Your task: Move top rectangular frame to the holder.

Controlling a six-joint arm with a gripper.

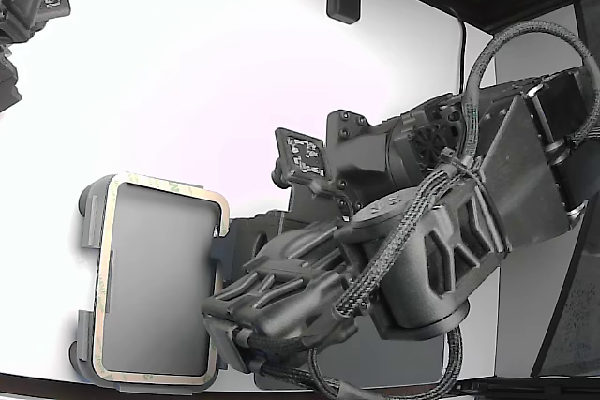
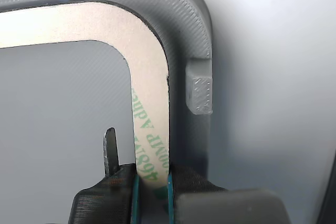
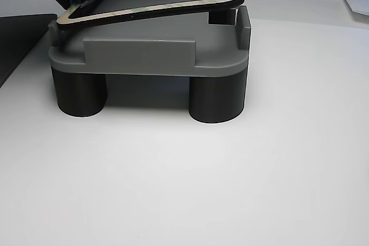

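You are at the placing step; the gripper (image 2: 152, 187), low in the centre of the wrist view, has its fingers pinched on one long side of the top rectangular frame (image 2: 147, 77), the beige strip with green lettering running up from between the pads and curving round its corner toward the upper left of that picture. The holder (image 2: 191, 30) lies directly beneath, its raised tab at centre right just outside the strip's edge. In the exterior view the frame (image 1: 112, 259) sits at lower left over the grey tray (image 1: 86, 203), outline matching outline; the arm's dark bulk fills the centre and right. In the other view the frame (image 3: 173, 5), near the top, is not seated; its far corner stands higher than the holder's (image 3: 144, 56) wall, and the gripped end at upper left looks lower, so it is tilted. Your next move, as I judge it: level the frame, lower it inside the tabs, then release; watch that the corner does not ride up on a tab.
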